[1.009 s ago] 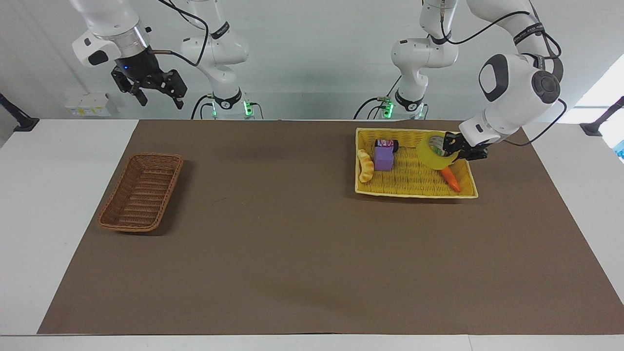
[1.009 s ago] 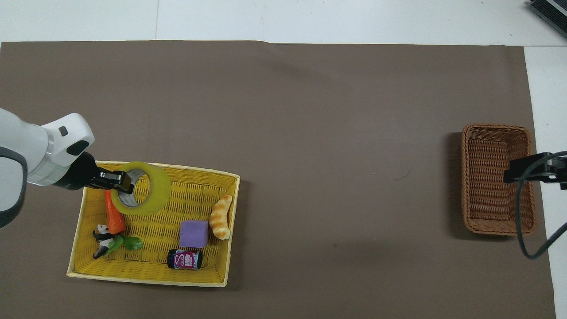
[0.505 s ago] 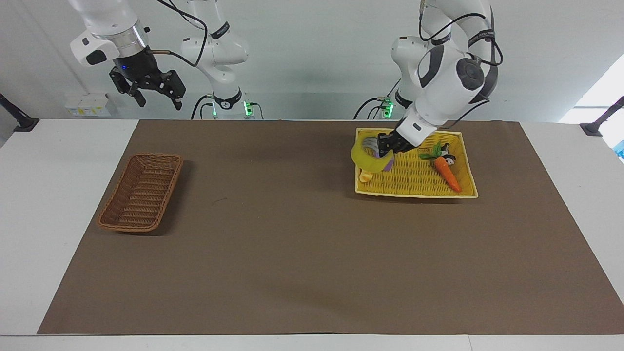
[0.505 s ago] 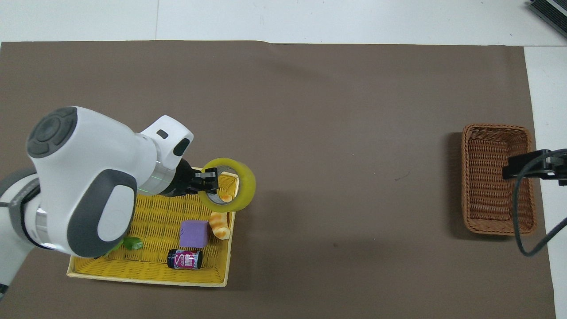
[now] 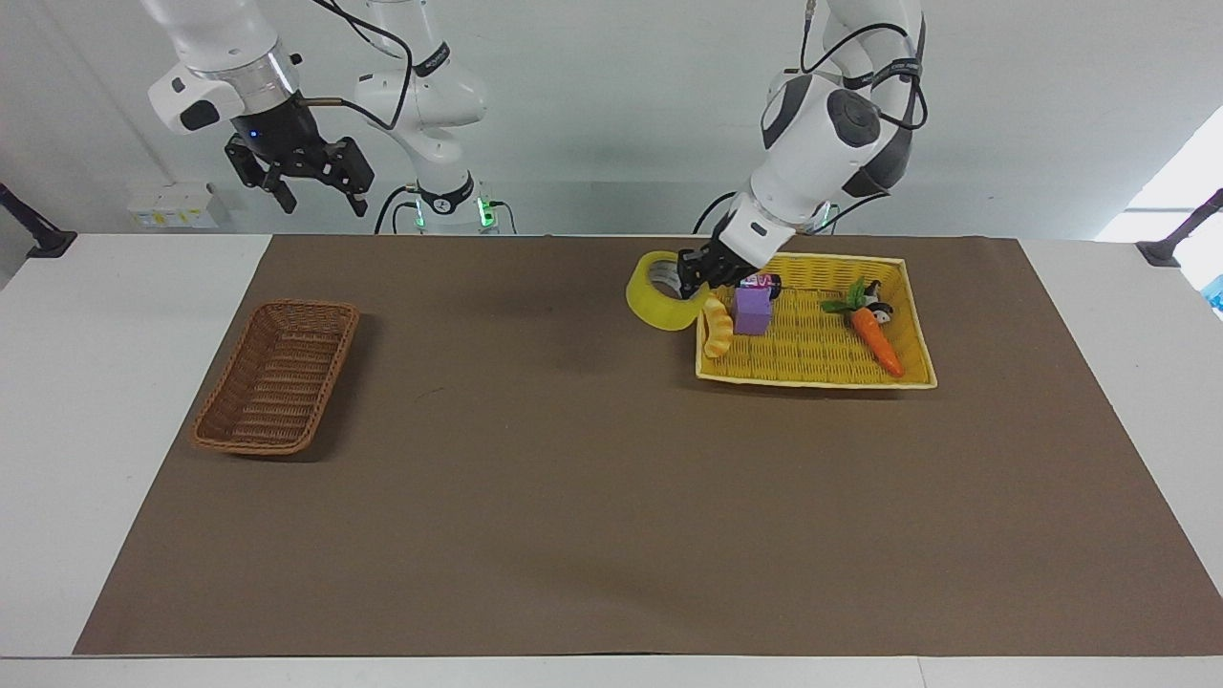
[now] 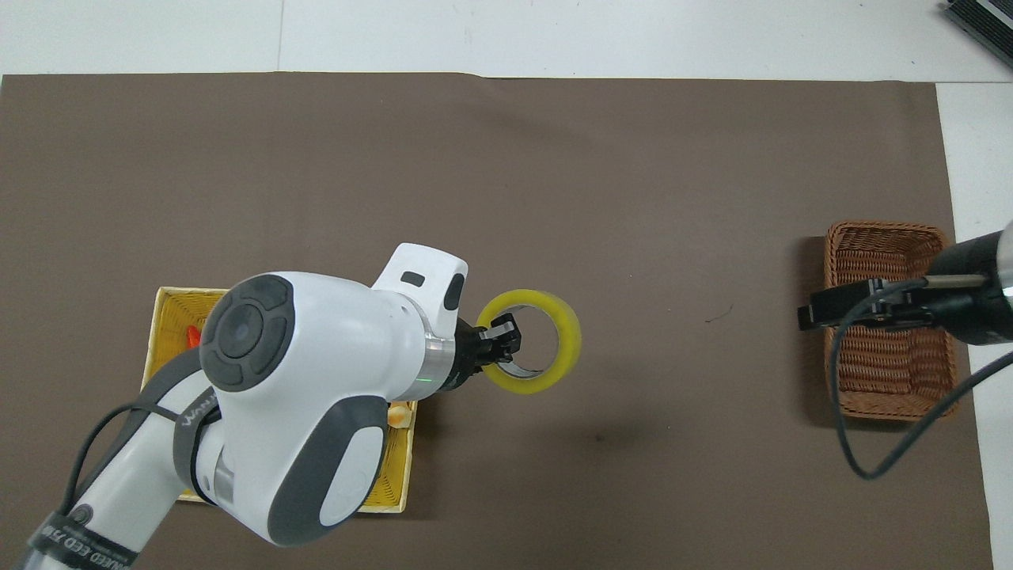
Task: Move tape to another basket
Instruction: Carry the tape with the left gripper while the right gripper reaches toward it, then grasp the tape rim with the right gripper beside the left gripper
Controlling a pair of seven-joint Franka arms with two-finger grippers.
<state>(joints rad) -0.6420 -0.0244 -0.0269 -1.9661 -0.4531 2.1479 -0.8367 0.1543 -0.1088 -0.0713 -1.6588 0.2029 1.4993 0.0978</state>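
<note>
My left gripper (image 5: 694,275) is shut on the rim of the yellow tape roll (image 5: 657,298) and holds it in the air over the brown mat, just past the yellow basket's (image 5: 812,377) edge toward the right arm's end. In the overhead view the tape (image 6: 567,340) hangs from the left gripper (image 6: 502,342). The brown wicker basket (image 5: 277,377) stands empty at the right arm's end of the table. My right gripper (image 5: 315,186) is open and empty, raised high; in the overhead view the right gripper (image 6: 823,309) covers part of the wicker basket (image 6: 890,384).
The yellow basket holds a carrot (image 5: 874,339), a purple block (image 5: 752,311), a bread piece (image 5: 717,330), a small can (image 5: 762,282) and a panda figure (image 5: 880,311). In the overhead view the left arm hides most of the yellow basket (image 6: 170,305).
My left gripper has carried the tape out of the yellow basket, toward the right arm's end, to over the mat. My right gripper has shifted slightly toward the table's middle.
</note>
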